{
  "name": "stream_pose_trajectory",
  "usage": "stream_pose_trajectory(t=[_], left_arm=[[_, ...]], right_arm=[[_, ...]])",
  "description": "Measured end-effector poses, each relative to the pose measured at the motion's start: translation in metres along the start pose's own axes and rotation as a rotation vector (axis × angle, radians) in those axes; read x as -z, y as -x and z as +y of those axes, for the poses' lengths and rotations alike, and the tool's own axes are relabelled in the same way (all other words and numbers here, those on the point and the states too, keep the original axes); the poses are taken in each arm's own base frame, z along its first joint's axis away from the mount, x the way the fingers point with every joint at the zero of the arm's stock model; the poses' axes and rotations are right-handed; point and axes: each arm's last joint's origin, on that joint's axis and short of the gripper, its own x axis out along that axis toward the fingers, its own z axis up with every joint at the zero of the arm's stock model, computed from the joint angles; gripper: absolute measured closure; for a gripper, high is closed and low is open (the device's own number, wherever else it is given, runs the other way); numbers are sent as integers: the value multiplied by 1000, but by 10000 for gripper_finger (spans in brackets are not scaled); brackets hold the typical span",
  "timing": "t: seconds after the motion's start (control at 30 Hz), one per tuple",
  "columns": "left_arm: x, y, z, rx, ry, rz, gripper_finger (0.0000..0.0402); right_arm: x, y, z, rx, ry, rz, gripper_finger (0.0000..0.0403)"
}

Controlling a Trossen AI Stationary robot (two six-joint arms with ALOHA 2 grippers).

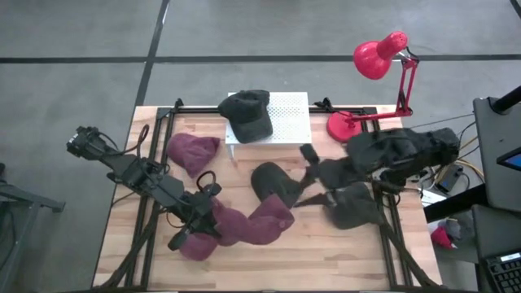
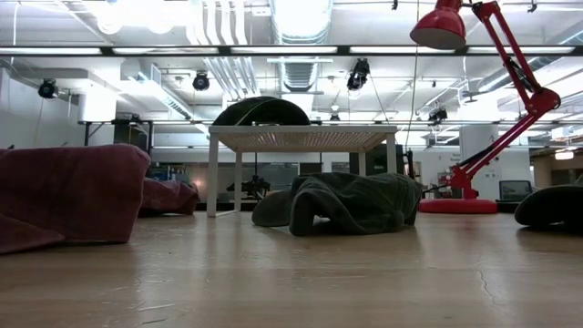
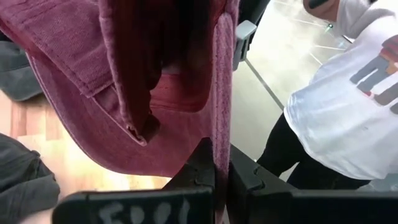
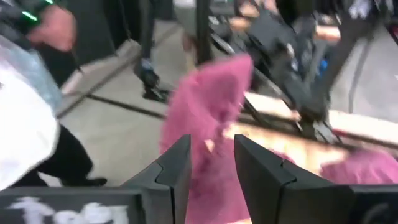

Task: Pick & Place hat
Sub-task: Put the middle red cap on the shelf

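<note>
Below, the left pincer [image 3: 221,177] is clenched on a soft maroon corduroy hat [image 3: 124,81]; right pincer [image 4: 211,163] gapes, released.

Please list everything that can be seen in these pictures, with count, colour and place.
dark hats: three, dark; mid-table, front right, on the stand
maroon hats: three, maroon; back left, front left, in the left gripper
stand: one, white; back centre
lamp: one, red; back right
table: one, wooden
person: one, white shirt; beside the table
left gripper: shut on a maroon hat
right gripper: open, empty; right of centre
</note>
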Motion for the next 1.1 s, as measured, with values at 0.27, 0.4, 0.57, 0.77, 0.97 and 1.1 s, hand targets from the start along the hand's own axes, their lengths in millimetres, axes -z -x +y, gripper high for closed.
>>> stream_pose_trajectory(t=[0.27,0.4,0.57,0.77,0.97,1.1], left_arm=[[2,0,1,-8,2,22,394],[2,0,1,-9,2,25,394],[3,0,1,-9,2,26,394],[2,0,1,-9,1,25,394],[2,0,1,-16,-9,22,394],[2,0,2,-38,-11,16,394]], right_arm=[[14,-38,-1,-86,-32,110,265],[14,-39,-2,-119,-55,115,251],[19,-41,0,-150,-78,164,227],[23,-42,0,-142,-95,188,202],[27,-55,-2,-123,-94,203,197],[30,-69,-4,-122,-75,210,197]])
